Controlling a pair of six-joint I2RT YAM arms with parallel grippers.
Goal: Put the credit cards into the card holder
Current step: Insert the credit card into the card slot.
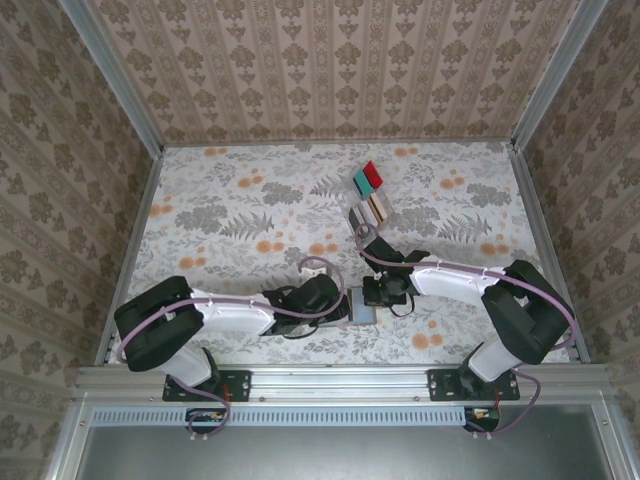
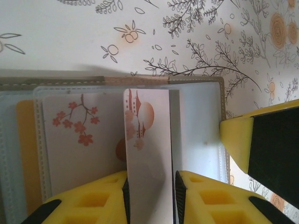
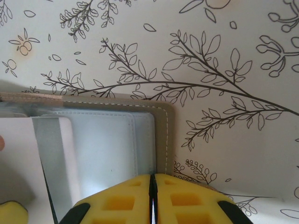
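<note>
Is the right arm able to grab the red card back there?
Probably not yet: the way to the red card looks free, but the right arm seems busy, its shut jaws holding down the wallet.

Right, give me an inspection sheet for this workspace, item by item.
Surface: floral tablecloth, lying flat.
Job's things: card holder open near the arms; white printed card held at its sleeves; blossom card already sleeved; red card and teal card at the far side.
Clutter: clear rack holding cards.
Grippers: left gripper part open around the white printed card; right gripper closed at the holder's edge.
Cables: purple cables along both arms.
Surroundings: patterned walls, metal frame.
</note>
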